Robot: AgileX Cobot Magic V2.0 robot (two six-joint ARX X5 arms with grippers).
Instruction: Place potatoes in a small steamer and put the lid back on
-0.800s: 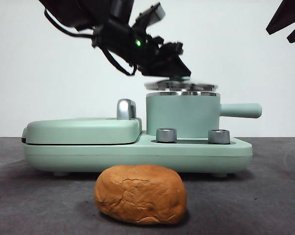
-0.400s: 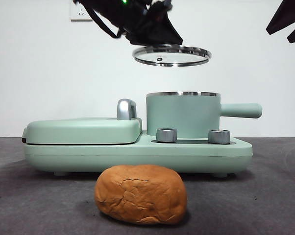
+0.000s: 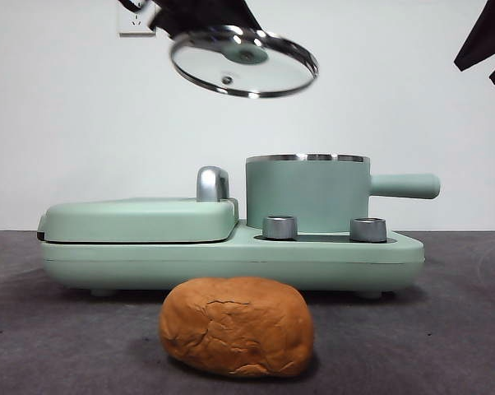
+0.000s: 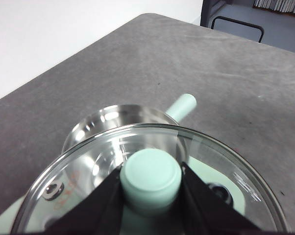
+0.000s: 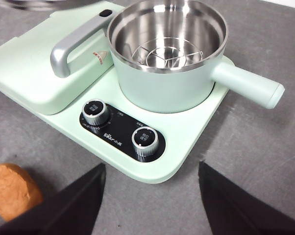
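Lid (image 3: 243, 62) held high and tilted in the left gripper (image 4: 151, 176), above and to one side of the open small steamer (image 3: 307, 193).

We see the jaws clamped on the knob alone — a slip would drop glass onto the griddle cover (image 3: 139, 220). The potato lies on the tabletop (image 3: 445, 329) in front; the right gripper (image 5: 151, 196) hangs open, well above the steamer.

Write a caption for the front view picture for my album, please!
Left gripper holds the glass lid tilted high above the open steamer; potato waits on the table.
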